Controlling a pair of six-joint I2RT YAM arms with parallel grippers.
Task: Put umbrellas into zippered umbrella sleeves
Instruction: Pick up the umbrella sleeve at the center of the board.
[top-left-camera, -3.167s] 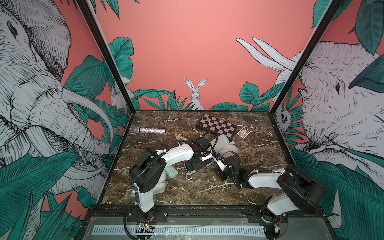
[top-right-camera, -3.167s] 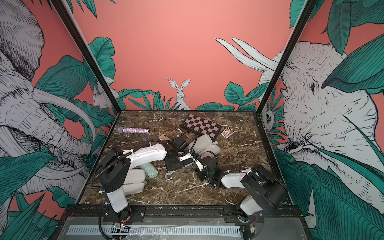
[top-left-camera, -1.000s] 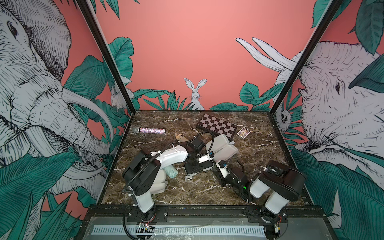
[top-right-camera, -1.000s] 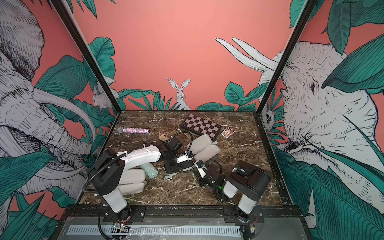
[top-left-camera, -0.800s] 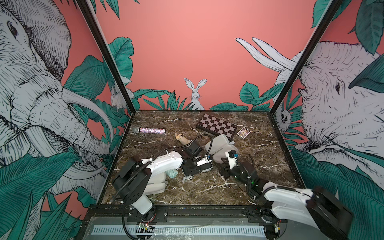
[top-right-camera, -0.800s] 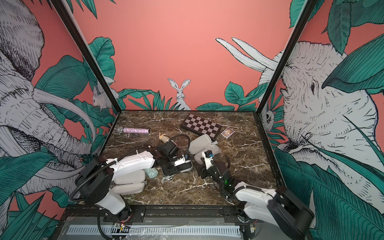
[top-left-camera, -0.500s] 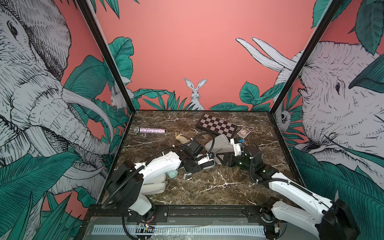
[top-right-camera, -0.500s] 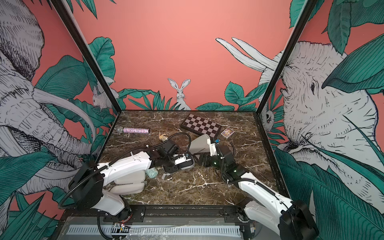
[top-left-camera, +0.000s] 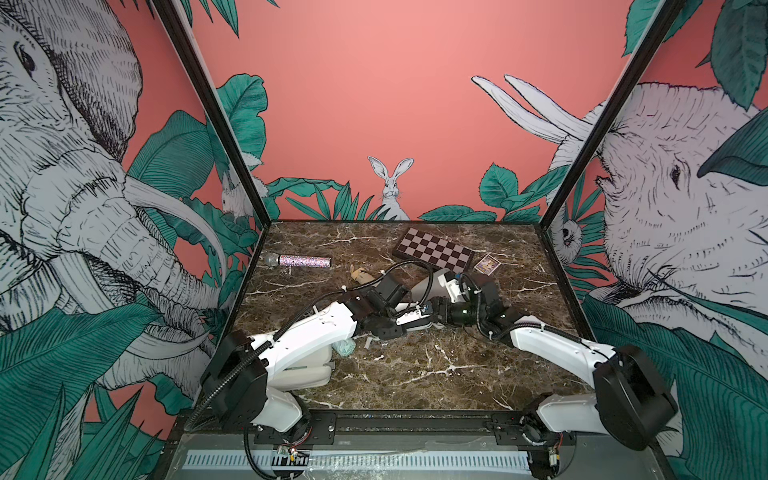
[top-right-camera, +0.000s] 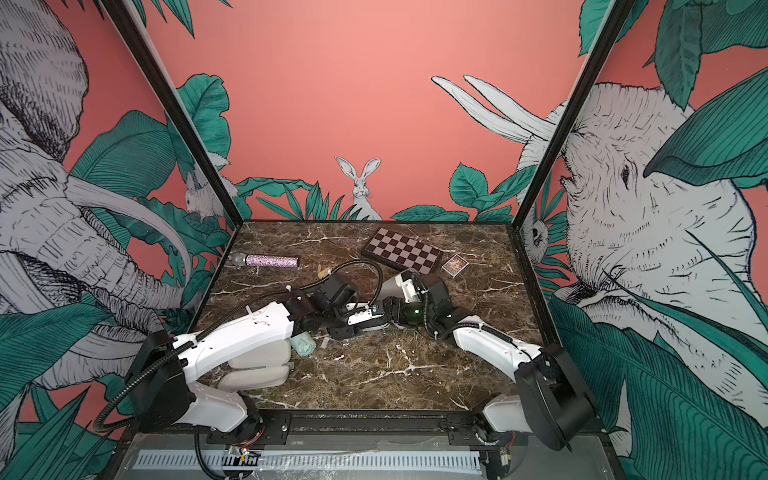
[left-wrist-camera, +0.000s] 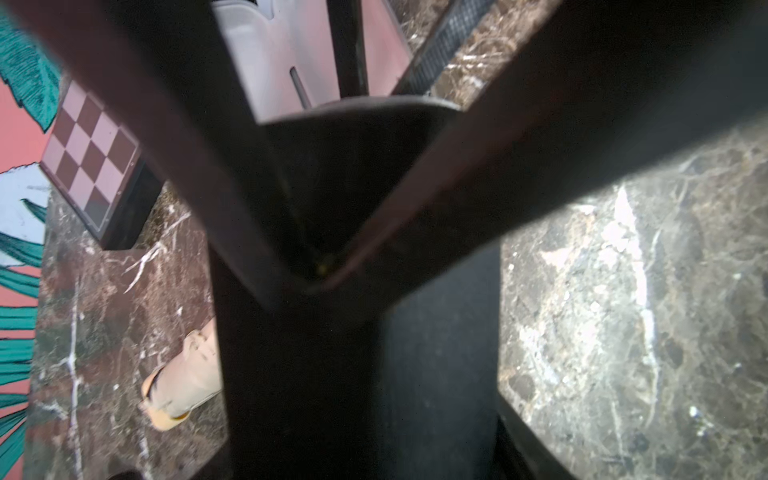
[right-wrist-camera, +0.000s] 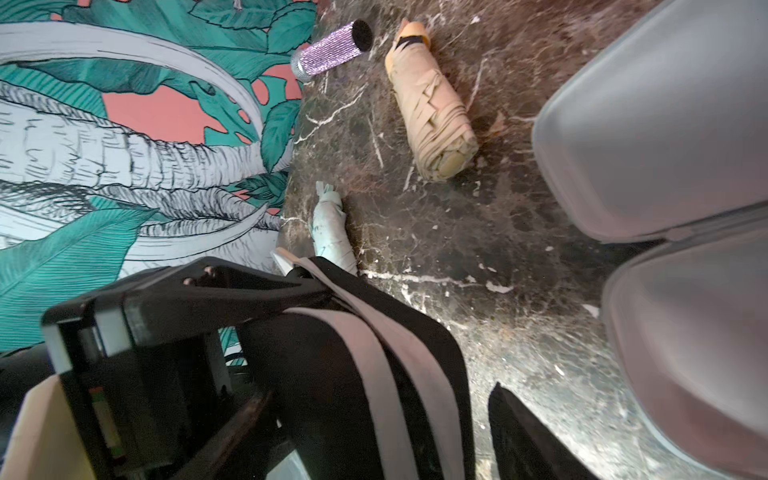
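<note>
Tan umbrella (right-wrist-camera: 432, 116) near microphone (right-wrist-camera: 328, 54); mint umbrella (right-wrist-camera: 330, 224) half under left arm (top-left-camera: 311, 332) — left hand (top-left-camera: 386, 328), right hand (top-left-camera: 409, 318) meet — openings unclear.

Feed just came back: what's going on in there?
The left hand and right hand meet mid-table at a black sleeve; whether either grips it is unclear. The tan umbrella and the mint umbrella lie loose on the tabletop, not yet packed. An open sleeve lies nearby, its grey inside showing.

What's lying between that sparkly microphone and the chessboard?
A tan folded umbrella, lying on the marble table slightly nearer the front than either. Both top views show it.
</note>
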